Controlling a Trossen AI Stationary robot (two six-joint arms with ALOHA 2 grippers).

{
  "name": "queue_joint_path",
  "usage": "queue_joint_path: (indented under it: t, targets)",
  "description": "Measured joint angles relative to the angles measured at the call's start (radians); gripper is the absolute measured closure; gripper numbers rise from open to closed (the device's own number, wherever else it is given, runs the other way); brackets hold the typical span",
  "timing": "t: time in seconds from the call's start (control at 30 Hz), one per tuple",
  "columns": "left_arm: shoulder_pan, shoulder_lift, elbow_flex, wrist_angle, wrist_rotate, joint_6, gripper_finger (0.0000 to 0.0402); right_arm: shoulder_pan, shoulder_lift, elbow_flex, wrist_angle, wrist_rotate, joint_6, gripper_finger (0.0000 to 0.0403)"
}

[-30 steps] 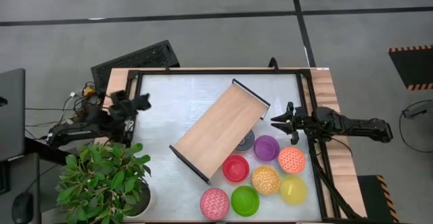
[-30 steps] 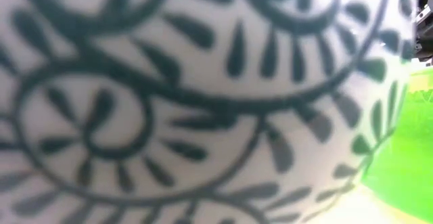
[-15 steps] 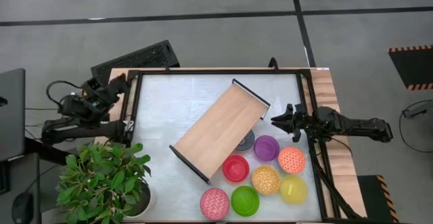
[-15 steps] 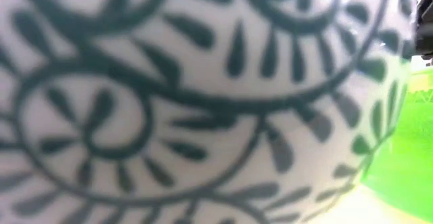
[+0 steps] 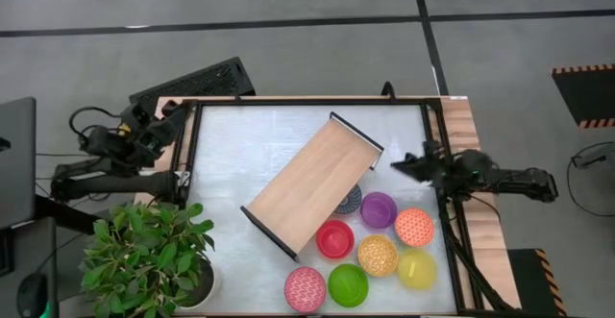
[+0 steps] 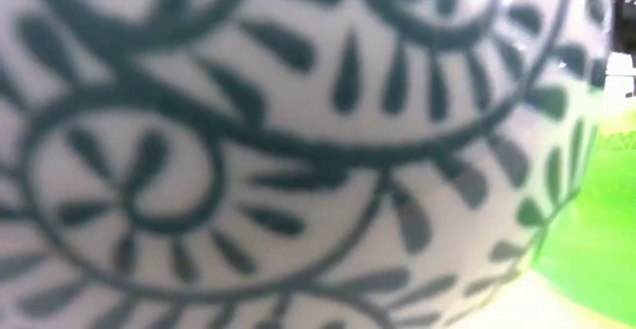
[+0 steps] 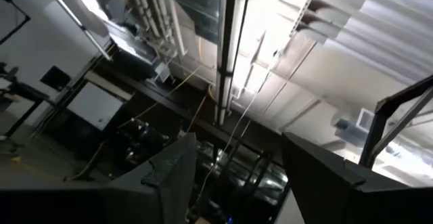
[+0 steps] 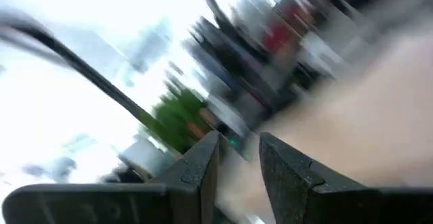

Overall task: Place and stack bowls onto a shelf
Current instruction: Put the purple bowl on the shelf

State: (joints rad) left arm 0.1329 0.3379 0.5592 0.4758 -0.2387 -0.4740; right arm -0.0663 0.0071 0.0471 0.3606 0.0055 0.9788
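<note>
Comparing this moment with the one a second ago, the left tool point(image 5: 171, 114) is found drawn back from the left edge of the white, black-framed tabletop point(image 5: 250, 135) and raised, so that the room's ceiling and equipment are seen in its wrist view. Its fingers are half open and nothing is held between them. The right tool point(image 5: 408, 164) is caught in motion just inside the tabletop's right edge, near the shelf's end. Its fingers are parted by a narrow gap and nothing is gripped.

No bowl is lifted yet, so the task is judged to be at its very start, with the right arm likelier to make the first pick.

The long light-wood shelf point(image 5: 312, 183) with black metal end frames is laid diagonally across the middle of the tabletop, and nothing is carried on it. The bowls are grouped between it and the right-hand corner on the potted plant's point(image 5: 144, 260) side:
- blue-grey lattice bowl point(image 5: 350, 201), partly tucked under the shelf
- purple bowl point(image 5: 379, 208)
- orange lattice bowl point(image 5: 414, 227)
- red bowl point(image 5: 334, 238)
- yellow-orange lattice bowl point(image 5: 378, 255)
- yellow bowl point(image 5: 416, 269)
- pink lattice bowl point(image 5: 305, 288)
- green bowl point(image 5: 348, 284)

The low view is almost wholly blocked by a white pot with dark scrollwork point(image 6: 248, 150).
</note>
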Motion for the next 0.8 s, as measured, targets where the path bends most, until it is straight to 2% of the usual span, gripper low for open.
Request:
queue_joint_path:
  t: [0.1,0.13,0.2,0.33,0.53,0.67,0.73,0.8]
  targets:
    - [0.0,0.027,0.036,-0.031,0.029,-0.006,0.0175,-0.02,0.011,0.041,0.301,0.071,-0.086,0.0269]
    - [0.0,0.038,0.052,-0.045,0.049,-0.007,0.0168,-0.026,0.014,0.081,0.327,0.077,-0.146,0.0269]
    - [0.0,0.066,0.094,-0.078,0.085,-0.008,0.0154,-0.033,0.018,0.199,0.238,0.09,-0.276,0.0269]
    - [0.0,0.122,0.216,-0.231,0.103,-0.017,0.0136,-0.042,0.123,0.557,-0.295,0.145,-0.47,0.0269]
    - [0.0,0.222,0.493,-0.718,0.082,-0.003,0.0132,-0.042,0.473,1.071,-0.976,0.19,-0.501,0.025]
    - [0.0,0.297,0.633,-1.018,0.1,-0.007,0.0132,-0.039,0.697,1.265,-1.327,0.191,-0.469,0.0206]
    - [0.0,0.331,0.676,-1.133,0.125,-0.025,0.0132,-0.036,0.788,1.301,-1.471,0.185,-0.451,0.0179]
    - [0.0,0.354,0.698,-1.213,0.156,-0.044,0.0132,-0.027,0.855,1.306,-1.581,0.125,-0.421,0.0158]
